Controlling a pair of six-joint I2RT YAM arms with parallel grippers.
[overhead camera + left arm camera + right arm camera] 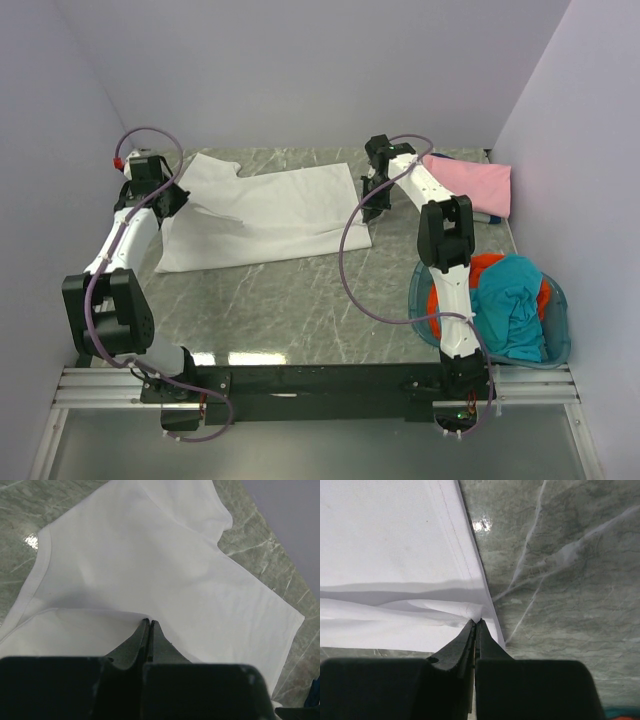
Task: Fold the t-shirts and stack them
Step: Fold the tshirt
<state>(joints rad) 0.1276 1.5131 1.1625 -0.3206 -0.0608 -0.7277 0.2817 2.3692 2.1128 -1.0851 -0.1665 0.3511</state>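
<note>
Your left gripper [149, 625] and right gripper [476, 622] are each clamped on a raised pleat of the white t-shirt [280, 205], spread flat across the far marble table [300, 300]. You seem mid-fold; next, open both grippers and let go of the cloth.

- No text, label, brand, number or sign is legible in any of the three views.
- white t-shirt [270, 205]: plain cloth with nothing printed that reads, in the top view or in either close wrist view.
- Arm housings and cables: any marks are too small to make out.
</note>
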